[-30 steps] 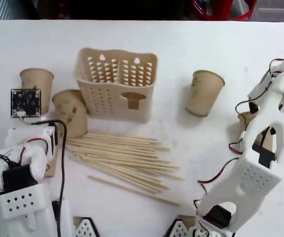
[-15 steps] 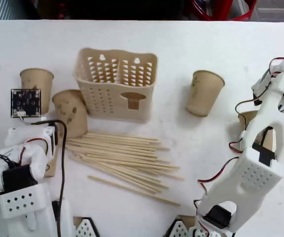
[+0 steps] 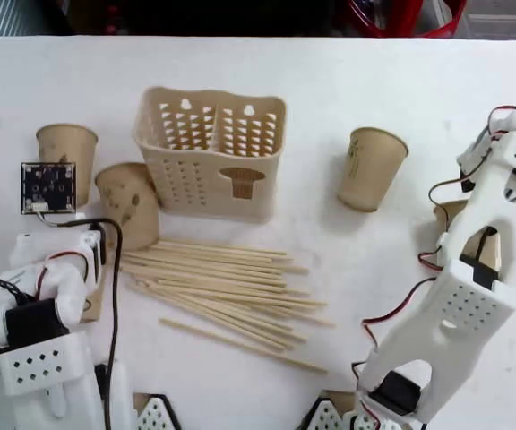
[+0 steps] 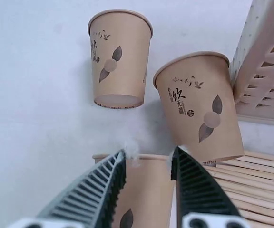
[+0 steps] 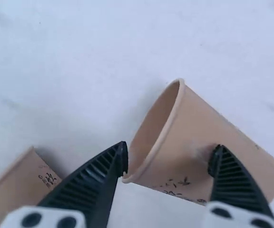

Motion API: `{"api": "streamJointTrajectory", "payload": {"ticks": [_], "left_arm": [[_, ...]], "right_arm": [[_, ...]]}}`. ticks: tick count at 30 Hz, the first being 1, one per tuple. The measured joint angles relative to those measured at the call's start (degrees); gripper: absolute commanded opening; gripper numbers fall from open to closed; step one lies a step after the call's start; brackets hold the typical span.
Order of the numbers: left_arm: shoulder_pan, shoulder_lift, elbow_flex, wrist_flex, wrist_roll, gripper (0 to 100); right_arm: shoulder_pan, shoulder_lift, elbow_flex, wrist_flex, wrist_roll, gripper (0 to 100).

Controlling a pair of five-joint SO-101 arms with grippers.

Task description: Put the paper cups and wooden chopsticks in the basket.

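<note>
Right gripper [image 5: 170,147], jaws spread, straddles a toppled tan paper cup [image 5: 199,137]; left gripper [image 4: 149,152] gapes over another such cup [image 4: 146,187]; overhead, beige slotted plastic basket [image 3: 186,184] beside pale wooden chopsticks [image 3: 222,282].

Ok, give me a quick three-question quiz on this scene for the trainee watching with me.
1. True or false: the chopsticks are already in the basket.
2. What lies between the open jaws of the right gripper? A) a chopstick B) a paper cup on its side C) nothing
3. Apart from the cup at the left gripper, how many cups are in the left wrist view?

Key
1. False: they lie on the table, on the arms' side of the basket.
2. B
3. Two cups, beside the basket.
</note>
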Motion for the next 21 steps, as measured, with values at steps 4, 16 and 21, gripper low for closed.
{"api": "streamJointTrajectory", "payload": {"ticks": [4,16,21], "left_arm": [[0.0,0.0,0.0,0.0,0.0,17],[0.0,0.0,0.0,0.0,0.0,17],[0.0,0.0,0.0,0.0,0.0,17]], "right_arm": [[0.2,0.5,-2.0,4.8,3.3,17.0],[1.4,0.4,-2.8,5.5,9.8,4.5],[3.3,0.4,-3.5,5.5,14.9,1.5]]}}
